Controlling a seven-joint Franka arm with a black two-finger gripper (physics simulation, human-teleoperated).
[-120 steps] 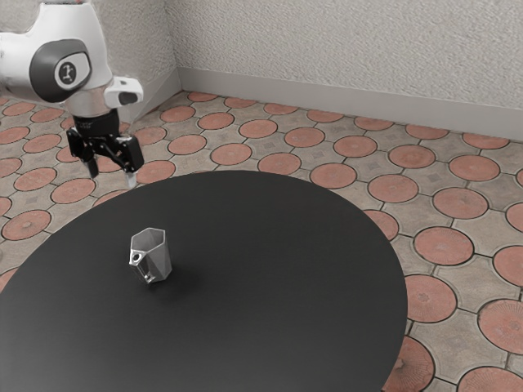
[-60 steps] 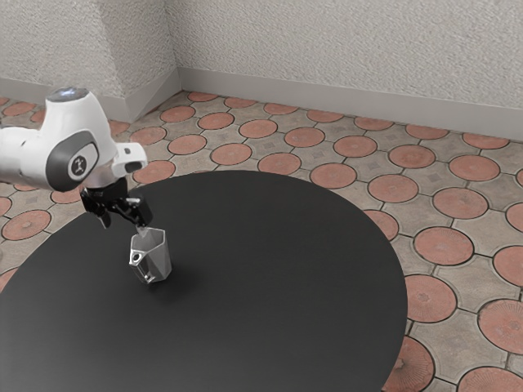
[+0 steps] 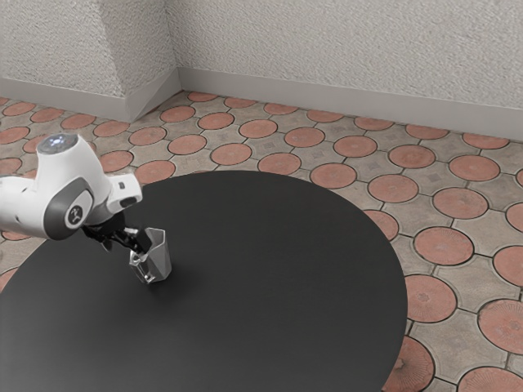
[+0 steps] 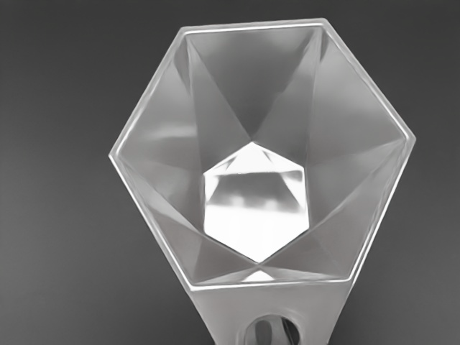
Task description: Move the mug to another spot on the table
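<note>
Terracotta tile floor (image 3: 392,155), rough pale wall (image 3: 343,41) across top of frame. Round black table (image 3: 270,269) across lower frame of exterior view. White arm (image 3: 65,200) enters from left edge, bent low over table. Silver hexagonal mug (image 3: 154,255) (image 4: 259,165) upright, left of centre, handle (image 3: 144,269) (image 4: 269,330) on its lower-left side. Black gripper (image 3: 131,239) low at mug's left rim, touching or just beside; spread or closed, cannot tell. Risks: off-centre contact on thin slanted wall could tip or skid mug; smooth facets could slip during lift.

floor (image 3: 351,147): terracotta round tiles | wall (image 3: 368,41): rough grey plaster | baseboard (image 3: 327,95): pale
</note>
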